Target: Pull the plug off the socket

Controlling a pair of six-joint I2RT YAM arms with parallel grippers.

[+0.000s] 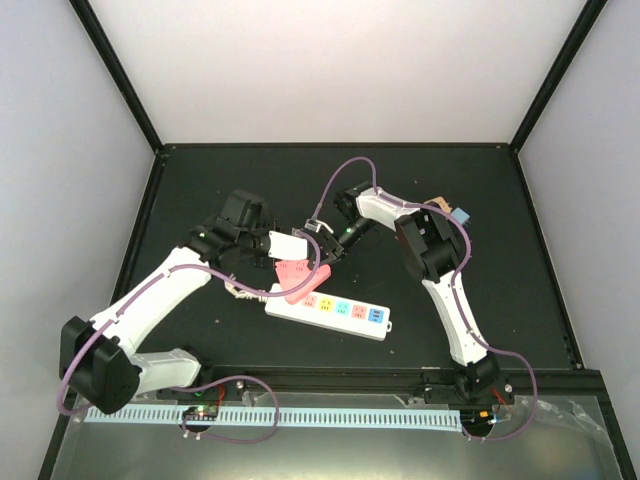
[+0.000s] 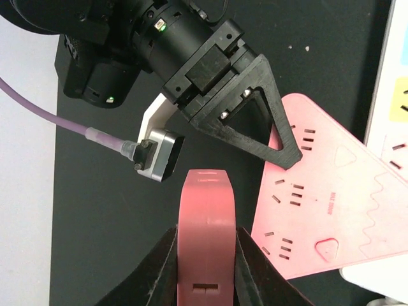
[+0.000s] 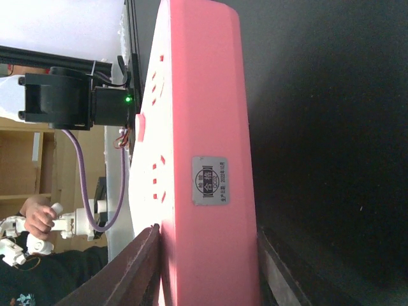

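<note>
The white socket strip lies flat near the table's front, its coloured outlets facing up. Its edge shows in the left wrist view. My left gripper is shut on a narrow pink plug, seen edge-on between the jaws. My right gripper is shut on a pink triangular adapter with several slot outlets. In the right wrist view the adapter fills the gap between the jaws. The right fingers press on its corner. The adapter sits by the strip's left end; I cannot tell whether they are joined.
A small tan and blue object lies at the back right beside the right arm. Purple cables loop over both arms. A white slotted cable rail runs along the front edge. Light walls close the table's sides and back.
</note>
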